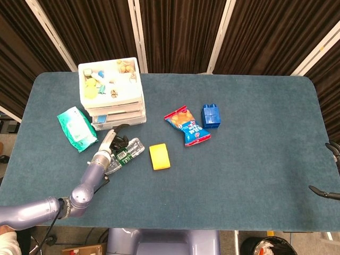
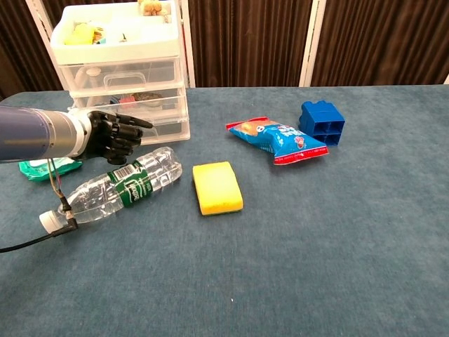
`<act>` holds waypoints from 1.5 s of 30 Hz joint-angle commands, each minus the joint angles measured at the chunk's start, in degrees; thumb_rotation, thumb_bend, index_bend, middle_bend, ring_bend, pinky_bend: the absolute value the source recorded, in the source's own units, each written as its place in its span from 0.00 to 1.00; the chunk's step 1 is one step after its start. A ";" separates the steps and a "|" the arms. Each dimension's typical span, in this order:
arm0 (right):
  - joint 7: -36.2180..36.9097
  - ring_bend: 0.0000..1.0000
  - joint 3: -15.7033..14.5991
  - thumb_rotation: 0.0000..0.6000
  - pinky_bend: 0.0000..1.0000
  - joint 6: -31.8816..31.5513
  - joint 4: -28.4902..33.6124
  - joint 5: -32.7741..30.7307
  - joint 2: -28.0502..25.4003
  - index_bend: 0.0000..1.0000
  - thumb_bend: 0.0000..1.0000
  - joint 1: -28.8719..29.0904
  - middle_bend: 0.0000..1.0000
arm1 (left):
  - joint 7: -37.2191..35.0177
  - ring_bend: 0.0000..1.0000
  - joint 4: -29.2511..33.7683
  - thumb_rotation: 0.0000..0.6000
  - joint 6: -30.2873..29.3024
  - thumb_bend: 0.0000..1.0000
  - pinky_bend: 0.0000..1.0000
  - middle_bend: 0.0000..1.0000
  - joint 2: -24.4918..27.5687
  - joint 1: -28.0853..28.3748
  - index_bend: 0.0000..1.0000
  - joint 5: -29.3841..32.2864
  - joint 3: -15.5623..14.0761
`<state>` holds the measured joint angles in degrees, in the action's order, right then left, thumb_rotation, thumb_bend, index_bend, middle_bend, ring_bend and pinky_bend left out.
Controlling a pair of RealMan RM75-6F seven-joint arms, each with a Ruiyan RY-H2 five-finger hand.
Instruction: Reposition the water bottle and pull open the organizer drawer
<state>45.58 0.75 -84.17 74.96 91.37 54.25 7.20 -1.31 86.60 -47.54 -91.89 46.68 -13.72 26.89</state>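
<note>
- The water bottle (image 2: 116, 186) lies on its side on the blue table (image 2: 316, 246), at the near left. Its white cap points to the near left. It is clear, with a green label around the middle.
- The organizer (image 2: 119, 74) is a white box of drawers at the far left of the table. Its open top tray holds small bits and pieces.
- The middle drawer (image 2: 165, 128) of the organizer sticks out a little toward the near side, past the drawer above it.
- The left hand (image 2: 112, 137) is black. It sits just in front of the bottom drawer, between the organizer and the water bottle.
- Its fingers are curled in, and 1 finger points out toward the drawer front. I cannot tell if that finger touches the drawer. The hand holds nothing.
- In the head view the left hand (image 1: 118, 144) is right over the top part of the water bottle (image 1: 123, 155).
- The right hand (image 1: 330, 170) only shows as dark bits at the right edge of the head view. It is spread open.
- A green pack of wipes (image 1: 77, 127) lies to the left of the organizer.
- A yellow sponge (image 2: 217, 187) lies just right of the water bottle.
- A snack bag (image 2: 275, 139) lies farther right, and a blue block (image 2: 322, 121) sits beside it on the right.
</note>
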 commanded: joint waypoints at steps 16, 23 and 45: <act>-0.25 0.00 -0.02 1.00 0.00 0.01 0.21 -0.02 0.00 0.00 0.13 -0.07 0.00 | -0.42 0.92 11.75 1.00 -7.51 0.77 0.89 0.99 6.01 -7.50 0.19 -20.60 -5.65; -0.60 0.00 -0.08 1.00 0.00 0.05 0.41 0.00 0.02 0.00 0.13 -0.12 0.00 | 18.33 0.96 11.10 1.00 -20.66 0.81 0.91 1.00 5.70 -4.73 0.17 -26.56 -9.53; -0.11 0.00 -0.07 1.00 0.00 0.35 0.40 -0.11 -0.13 0.00 0.13 -0.06 0.00 | 39.10 0.96 6.34 1.00 -17.27 0.81 0.91 1.00 6.50 4.32 0.20 3.34 -4.20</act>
<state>45.47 0.69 -83.82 75.36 91.26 54.12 7.14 37.73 92.83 -64.99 -85.50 50.89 -10.56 22.66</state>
